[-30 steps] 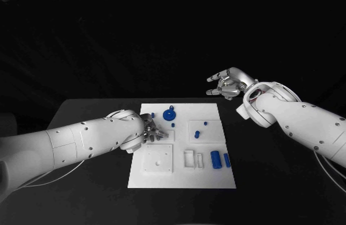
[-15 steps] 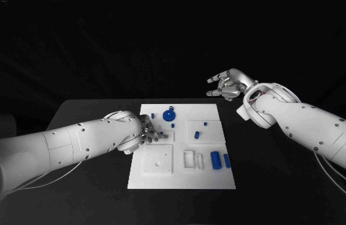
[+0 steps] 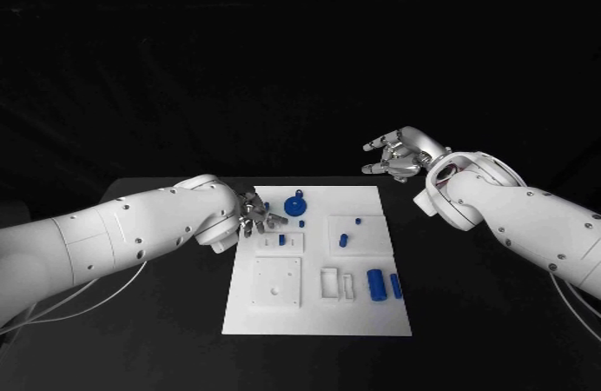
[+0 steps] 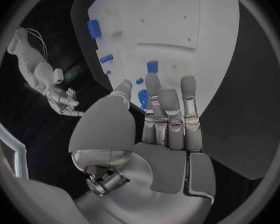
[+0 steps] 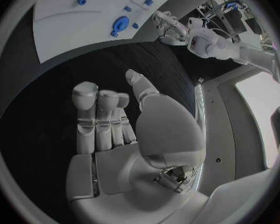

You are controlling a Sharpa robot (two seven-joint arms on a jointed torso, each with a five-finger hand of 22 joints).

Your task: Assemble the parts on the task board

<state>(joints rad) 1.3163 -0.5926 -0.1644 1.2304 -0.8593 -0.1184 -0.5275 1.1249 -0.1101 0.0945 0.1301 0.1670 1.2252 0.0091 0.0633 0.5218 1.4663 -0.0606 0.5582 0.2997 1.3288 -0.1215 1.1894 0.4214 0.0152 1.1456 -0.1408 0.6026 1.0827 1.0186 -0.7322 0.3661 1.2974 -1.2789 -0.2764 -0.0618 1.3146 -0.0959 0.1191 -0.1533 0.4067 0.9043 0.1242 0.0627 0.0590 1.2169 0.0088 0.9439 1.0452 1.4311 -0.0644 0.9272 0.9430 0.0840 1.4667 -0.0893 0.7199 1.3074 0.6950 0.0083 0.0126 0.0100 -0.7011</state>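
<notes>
The white task board (image 3: 320,261) lies in the middle of the black table (image 3: 150,261), and the job looks only partly done. A round blue wheel (image 3: 293,205) sits near the board's far edge, a small blue block (image 3: 283,239) lies just beside the left hand, and small blue pegs (image 3: 345,233) stand in a raised white square toward the middle. Two blue cylinders (image 3: 374,281) lie side by side near the board's right edge, which suggests they are not yet fitted. A plain white square plate (image 3: 278,281) with small holes carries no blue piece, so several parts probably remain to be placed. The left hand (image 3: 254,217) hovers over the board's far left corner; in its wrist view the fingers (image 4: 169,102) are stretched out side by side with nothing between them, so it is released and empty. The right hand (image 3: 401,154) hangs in the air beyond the table's far right corner, well apart from the board, fingers loosely spread and holding nothing. Bare table flanks the board on both sides, giving either arm room to come in, though the left forearm reaches in over the table from the left to the board's far left corner.
</notes>
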